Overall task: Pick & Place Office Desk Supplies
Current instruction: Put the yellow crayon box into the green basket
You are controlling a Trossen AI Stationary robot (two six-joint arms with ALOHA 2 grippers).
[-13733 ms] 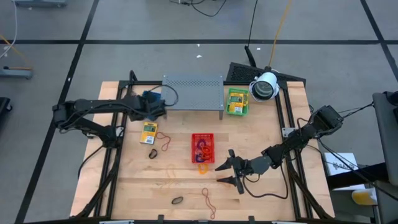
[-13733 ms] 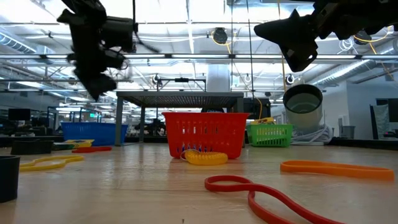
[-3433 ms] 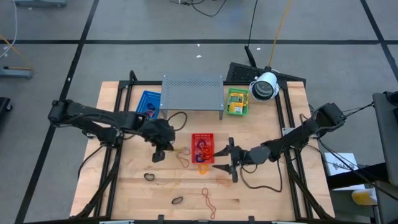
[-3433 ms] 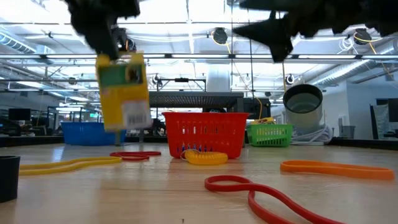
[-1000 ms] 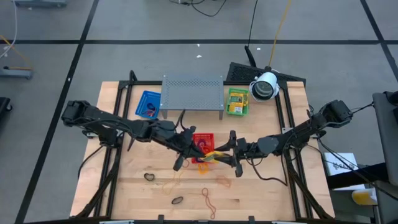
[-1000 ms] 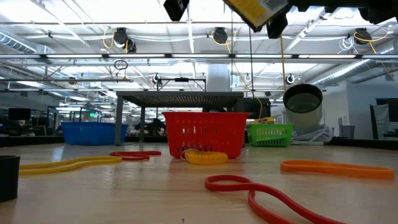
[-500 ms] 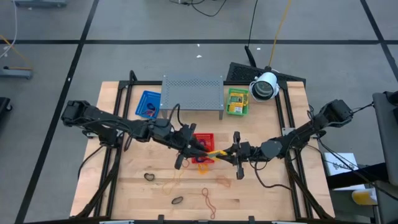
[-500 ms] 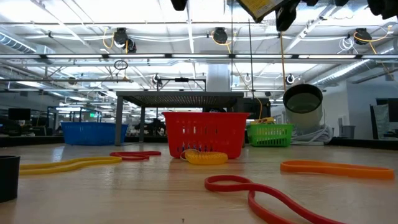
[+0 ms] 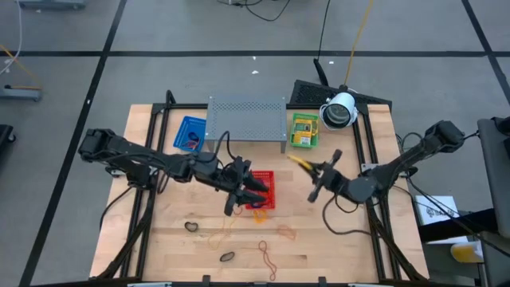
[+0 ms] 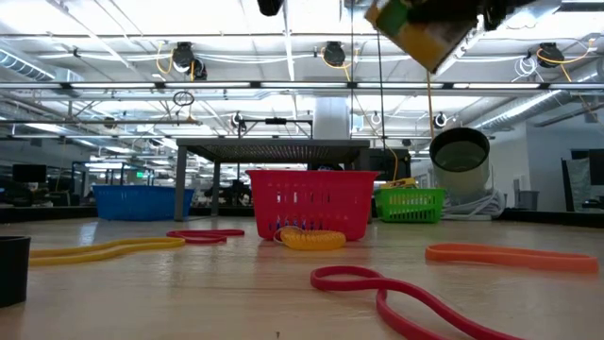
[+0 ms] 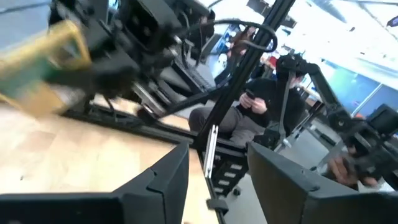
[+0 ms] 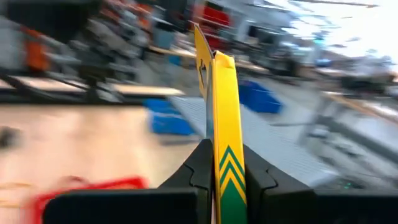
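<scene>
- High view: right hand (image 9: 316,171) clenches a yellow-and-green packet (image 9: 300,163) edge-on, aloft between red basket (image 9: 266,182) and green basket (image 9: 304,131), likely its destination.
- Left hand (image 9: 253,190), released, hovers over the red basket.

Pretty clearly a big open robotics lab or industrial workspace. The low view looks past a wooden table (image 10: 189,283) to ceiling trusses (image 10: 283,85) with hanging lights top of frame, and more benches far back. Centre of the left wrist view, a seated person (image 11: 249,112) checks a phone among other rigs.
</scene>
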